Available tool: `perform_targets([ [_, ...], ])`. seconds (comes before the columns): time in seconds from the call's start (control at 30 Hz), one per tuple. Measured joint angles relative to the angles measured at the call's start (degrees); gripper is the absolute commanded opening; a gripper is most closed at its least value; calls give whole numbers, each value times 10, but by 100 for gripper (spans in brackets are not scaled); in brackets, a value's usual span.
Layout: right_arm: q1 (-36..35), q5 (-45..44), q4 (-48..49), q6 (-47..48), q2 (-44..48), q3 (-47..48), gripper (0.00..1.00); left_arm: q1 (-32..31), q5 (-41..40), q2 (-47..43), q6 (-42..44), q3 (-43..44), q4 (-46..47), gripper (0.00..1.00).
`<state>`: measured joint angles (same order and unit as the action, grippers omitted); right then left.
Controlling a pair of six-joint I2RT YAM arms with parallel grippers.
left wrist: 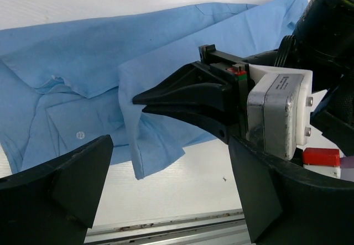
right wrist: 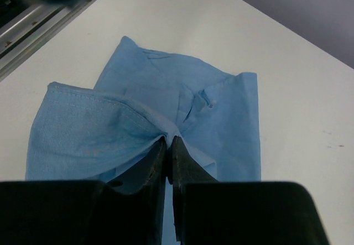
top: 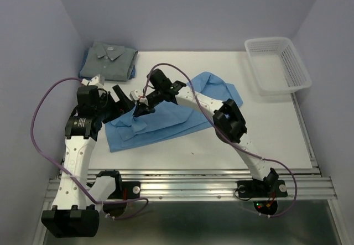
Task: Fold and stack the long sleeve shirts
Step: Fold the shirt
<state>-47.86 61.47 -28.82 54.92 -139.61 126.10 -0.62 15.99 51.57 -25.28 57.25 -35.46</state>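
Across the middle of the white table (top: 287, 140) a light blue collared cloth shirt (top: 166, 129) is lying loosely spread and creased, one corner stretching toward the far right and its broad body sloping down toward the near left. At the far left corner a grey collared shirt (top: 108, 60) is sitting folded into a compact pad, apart from the blue one. At the far right corner a white plastic mesh basket (top: 276, 65) is standing with its rim partly hanging past the table's edge. From its base at the near right, the right arm is reaching diagonally over the blue shirt, and the right gripper (top: 139, 111) is pressing its black fingers (right wrist: 160, 162) tightly together on a bunched fold of blue cloth near the shirt's left part, the fabric fanning outward from the pinch. Just to the left of it, the left gripper (top: 117, 100) is hovering beside the shirt's left edge with its fingers (left wrist: 72, 173) spread wide apart, clasping nothing. On the blue cloth beneath, a small white button (left wrist: 80, 135) is showing
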Motion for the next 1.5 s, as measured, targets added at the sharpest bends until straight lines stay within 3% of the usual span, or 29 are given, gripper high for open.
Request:
perform_targets([
  [0.17,-2,-4,161,-111,0,-58,4,0,-10,-2,1,0,-5,99],
  [0.2,-2,-5,182,-131,-1,-61,9,0,-10,-3,1,0,-6,99],
  [0.3,-1,-17,233,-172,-7,-61,14,0,-12,-7,0,-5,-6,99],
  [0.33,-1,-26,246,-184,-7,-61,32,0,-12,-8,0,-7,-7,99],
  [0.5,-8,-89,288,-227,-7,-61,66,0,-14,-8,-1,-18,-8,99],
  [0.53,-10,-106,294,-236,-7,-61,100,0,-14,-8,-2,-21,-8,99],
  [0.73,-20,-205,315,-272,1,-74,100,1,-14,-7,-5,-38,0,99],
  [0.93,-9,-398,341,-397,63,-150,100,0,-19,3,-14,-68,10,99],
  [1.1,67,-538,365,-535,205,-312,100,1,-41,8,-18,-108,9,99],
  [1.3,177,-594,358,-633,280,-388,100,-12,18,35,-27,-139,66,99],
  [1.5,205,-591,295,-655,185,-321,100,-98,28,129,-56,-130,150,99],
])
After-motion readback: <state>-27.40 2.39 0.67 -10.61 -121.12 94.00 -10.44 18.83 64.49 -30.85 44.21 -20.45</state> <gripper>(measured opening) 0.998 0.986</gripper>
